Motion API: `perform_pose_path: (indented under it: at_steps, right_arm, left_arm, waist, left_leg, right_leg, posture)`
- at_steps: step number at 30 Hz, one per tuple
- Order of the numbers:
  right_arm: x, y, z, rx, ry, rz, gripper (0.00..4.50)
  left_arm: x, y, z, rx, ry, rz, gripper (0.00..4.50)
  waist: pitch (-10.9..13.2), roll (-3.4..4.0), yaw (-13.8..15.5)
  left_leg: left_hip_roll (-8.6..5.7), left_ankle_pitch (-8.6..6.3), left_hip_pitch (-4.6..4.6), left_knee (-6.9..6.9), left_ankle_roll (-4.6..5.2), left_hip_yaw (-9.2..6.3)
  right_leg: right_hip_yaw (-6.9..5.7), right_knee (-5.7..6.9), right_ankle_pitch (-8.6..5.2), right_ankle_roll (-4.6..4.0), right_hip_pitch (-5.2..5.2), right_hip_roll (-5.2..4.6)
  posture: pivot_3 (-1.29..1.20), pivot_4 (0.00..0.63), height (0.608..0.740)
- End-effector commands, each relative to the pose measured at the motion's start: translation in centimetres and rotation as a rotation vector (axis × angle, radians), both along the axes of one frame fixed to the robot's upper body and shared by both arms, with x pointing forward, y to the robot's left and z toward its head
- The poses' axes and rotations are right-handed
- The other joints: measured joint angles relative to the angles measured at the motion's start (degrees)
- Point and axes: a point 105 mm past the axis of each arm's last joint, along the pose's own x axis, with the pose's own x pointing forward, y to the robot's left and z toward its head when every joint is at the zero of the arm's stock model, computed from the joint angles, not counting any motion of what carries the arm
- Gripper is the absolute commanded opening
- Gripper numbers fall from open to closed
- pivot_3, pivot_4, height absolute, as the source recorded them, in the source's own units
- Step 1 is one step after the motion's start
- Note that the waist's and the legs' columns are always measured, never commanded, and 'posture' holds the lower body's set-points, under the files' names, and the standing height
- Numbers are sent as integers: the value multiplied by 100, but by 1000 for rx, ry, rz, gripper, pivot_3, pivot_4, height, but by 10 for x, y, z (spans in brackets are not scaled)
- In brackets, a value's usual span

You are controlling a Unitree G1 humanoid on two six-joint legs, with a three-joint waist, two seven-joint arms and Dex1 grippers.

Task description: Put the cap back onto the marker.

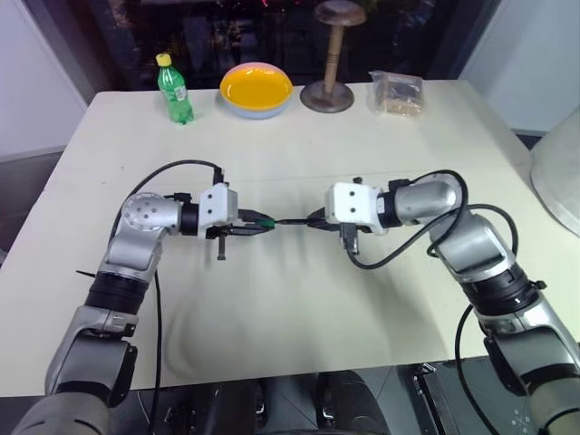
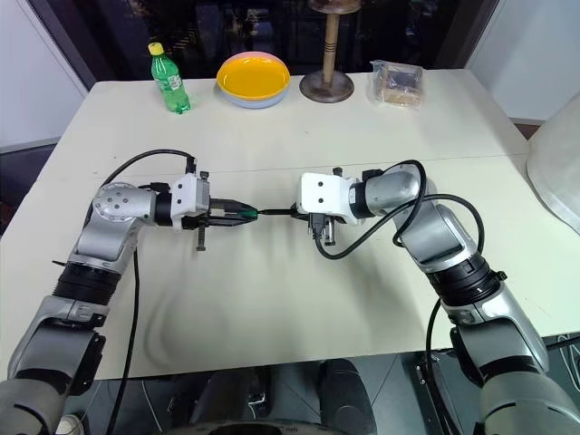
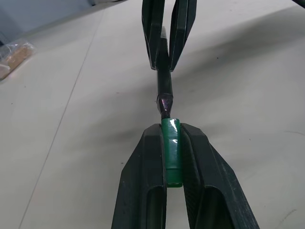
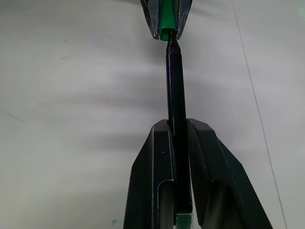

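Above the middle of the table my two grippers face each other. My left gripper [image 1: 261,223] is shut on the small green cap [image 3: 170,148], its open end toward the right arm. My right gripper [image 1: 314,220] is shut on the thin dark marker [image 4: 176,90], which points at the cap. The marker's pointed tip [image 3: 164,110] sits right at the cap's mouth, touching or just inside it. In the left eye view the marker [image 1: 292,220] spans the short gap between the two pairs of fingers.
Along the table's far edge stand a green soda bottle with a yellow lid [image 1: 174,89], a yellow bowl [image 1: 256,89], a wooden stand [image 1: 329,63] and a clear bag of snacks [image 1: 397,93]. A pale rounded object [image 1: 557,172] is at the right edge.
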Motion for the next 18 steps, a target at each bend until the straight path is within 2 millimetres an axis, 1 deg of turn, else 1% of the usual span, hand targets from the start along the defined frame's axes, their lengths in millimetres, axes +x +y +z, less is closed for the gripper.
perform_pose_path:
  at_steps: [1,12,18]
  right_arm:
    - [-8,11,13,19,-51,52,43]
    - [-11,17,11,24,-42,69,43]
    - [-13,22,12,25,-43,88,43]
  left_arm:
    - [1,-5,12,-6,-52,-25,0]
    - [2,-5,13,-12,-60,-23,0]
    - [0,-8,10,-5,-55,-35,0]
  waist:
    - [0,0,2]
    - [0,0,1]
    - [0,0,0]
  left_leg:
    - [0,0,0,0,0,0]
    - [0,0,0,0,0,0]
    - [0,0,0,0,0,0]
  right_leg:
    - [0,0,0,0,0,0]
    - [0,0,0,0,0,0]
    - [0,0,0,0,0,1]
  posture:
    - [0,150,740]
    - [0,150,740]
    - [0,150,740]
